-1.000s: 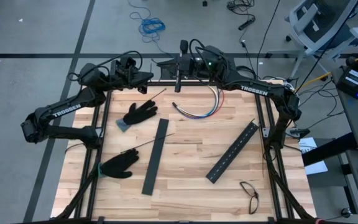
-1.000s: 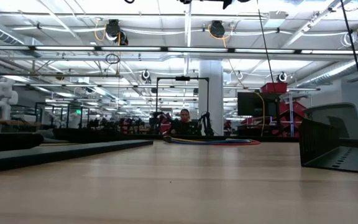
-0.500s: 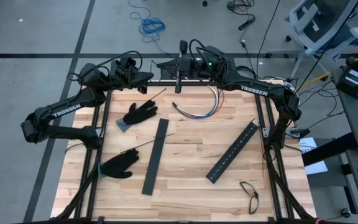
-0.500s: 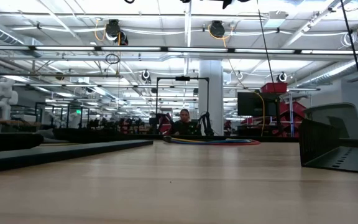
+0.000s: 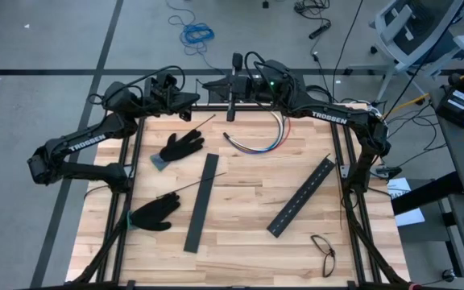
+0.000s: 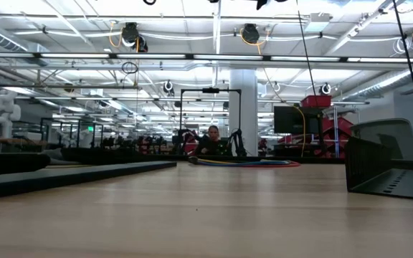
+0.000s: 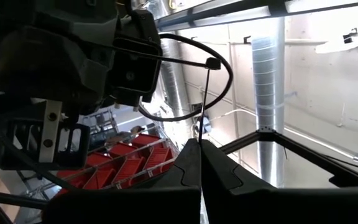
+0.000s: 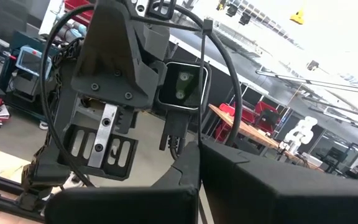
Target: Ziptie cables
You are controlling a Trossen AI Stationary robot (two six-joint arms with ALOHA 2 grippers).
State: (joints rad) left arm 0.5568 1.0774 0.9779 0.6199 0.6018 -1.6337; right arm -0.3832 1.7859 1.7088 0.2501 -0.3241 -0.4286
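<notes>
Resting at table (image 5: 240, 201) back edge | left gripper (image 5: 193, 99) closed, holding ziptie | right gripper (image 5: 209, 84) closed, holding ziptie | cables (image 5: 260, 141) untouched

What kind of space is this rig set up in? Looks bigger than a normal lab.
Most likely a large open industrial robotics workshop. Behind the wooden table the low view shows exposed ceiling ducts and pipes, other framed workstations and a white humanoid robot.

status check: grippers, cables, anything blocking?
Left gripper and right gripper shut, each holding a ziptie, parked at the table's far edge. Cables loose, untied, far center. Zipties held. Gloves and slotted bars lie nearby.
</notes>
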